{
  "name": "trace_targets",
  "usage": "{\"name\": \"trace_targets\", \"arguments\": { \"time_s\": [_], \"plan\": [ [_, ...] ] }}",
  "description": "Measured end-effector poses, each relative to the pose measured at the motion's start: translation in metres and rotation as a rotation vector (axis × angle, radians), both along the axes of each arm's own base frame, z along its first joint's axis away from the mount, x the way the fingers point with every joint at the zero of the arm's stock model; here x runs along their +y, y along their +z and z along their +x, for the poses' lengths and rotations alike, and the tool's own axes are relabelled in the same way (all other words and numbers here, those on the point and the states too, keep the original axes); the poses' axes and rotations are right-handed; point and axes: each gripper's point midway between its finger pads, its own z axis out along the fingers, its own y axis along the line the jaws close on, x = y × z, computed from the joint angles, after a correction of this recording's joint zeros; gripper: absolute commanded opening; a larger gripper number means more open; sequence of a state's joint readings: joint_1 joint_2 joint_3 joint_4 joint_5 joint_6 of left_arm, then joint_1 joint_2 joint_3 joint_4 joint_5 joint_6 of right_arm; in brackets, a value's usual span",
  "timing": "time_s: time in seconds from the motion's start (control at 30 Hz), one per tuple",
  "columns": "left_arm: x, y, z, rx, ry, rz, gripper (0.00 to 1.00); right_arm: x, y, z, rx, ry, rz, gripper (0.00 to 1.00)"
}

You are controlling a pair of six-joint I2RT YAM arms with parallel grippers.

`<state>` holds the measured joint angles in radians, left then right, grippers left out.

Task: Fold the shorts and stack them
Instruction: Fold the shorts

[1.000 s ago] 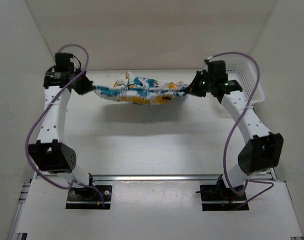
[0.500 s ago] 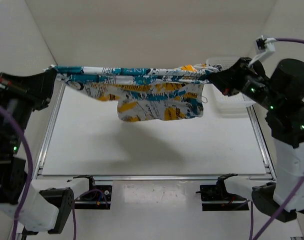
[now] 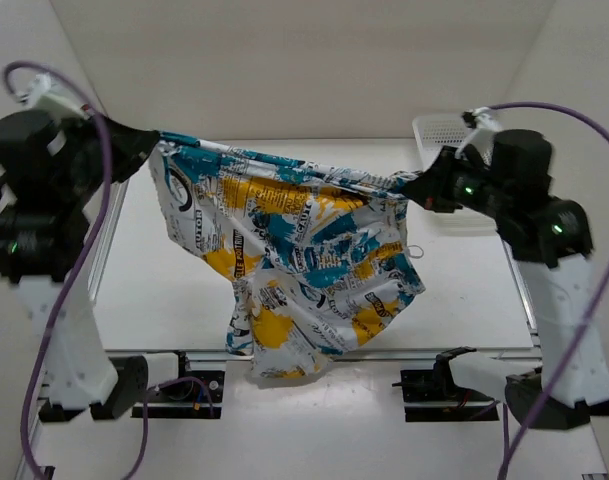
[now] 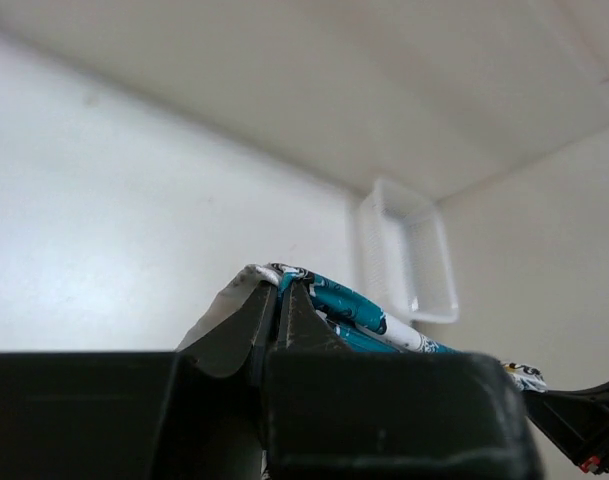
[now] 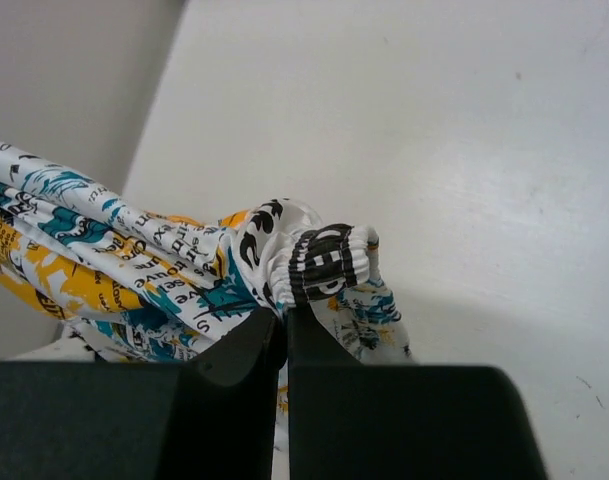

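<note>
Aloft, one shorts (image 3: 304, 270) pinched between left gripper (image 3: 152, 141), right gripper (image 3: 417, 187).

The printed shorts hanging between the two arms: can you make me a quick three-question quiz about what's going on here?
1. True or false: the soft white shorts with teal, orange-yellow and black print are already folded flat.
2. How many grippers grip them? A) none B) one C) two
3. Fill in: the white plastic mesh basket sits on the robot's ____ side.
Key: 1 false, they hang unfolded in the air. 2 C, the left gripper and the right gripper are both shut on them. 3 right.
</note>
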<state>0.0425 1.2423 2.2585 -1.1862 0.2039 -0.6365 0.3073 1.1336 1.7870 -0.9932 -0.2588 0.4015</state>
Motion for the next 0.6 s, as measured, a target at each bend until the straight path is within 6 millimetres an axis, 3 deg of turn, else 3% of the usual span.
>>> {"name": "trace_targets", "arguments": {
  "time_s": [0.07, 0.27, 0.4, 0.5, 0.6],
  "plan": [
    [0.002, -0.040, 0.041, 0.126, 0.000, 0.006, 0.10, 0.005, -0.035, 0.025, 0.087, -0.014, -0.037, 0.00],
    [0.013, -0.180, 0.164, 0.483, 0.016, 0.038, 0.10, 0.023, -0.162, 0.136, 0.354, -0.065, -0.157, 0.00],
    [0.024, -0.266, 0.225, 0.660, 0.045, 0.073, 0.10, 0.036, -0.238, 0.215, 0.475, -0.079, -0.195, 0.00],
    [0.028, -0.308, 0.260, 0.724, 0.054, 0.087, 0.10, 0.044, -0.286, 0.264, 0.523, -0.085, -0.187, 0.00],
    [0.030, -0.336, 0.281, 0.758, 0.057, 0.094, 0.10, 0.048, -0.316, 0.295, 0.555, -0.087, -0.152, 0.00]
  ]
}}
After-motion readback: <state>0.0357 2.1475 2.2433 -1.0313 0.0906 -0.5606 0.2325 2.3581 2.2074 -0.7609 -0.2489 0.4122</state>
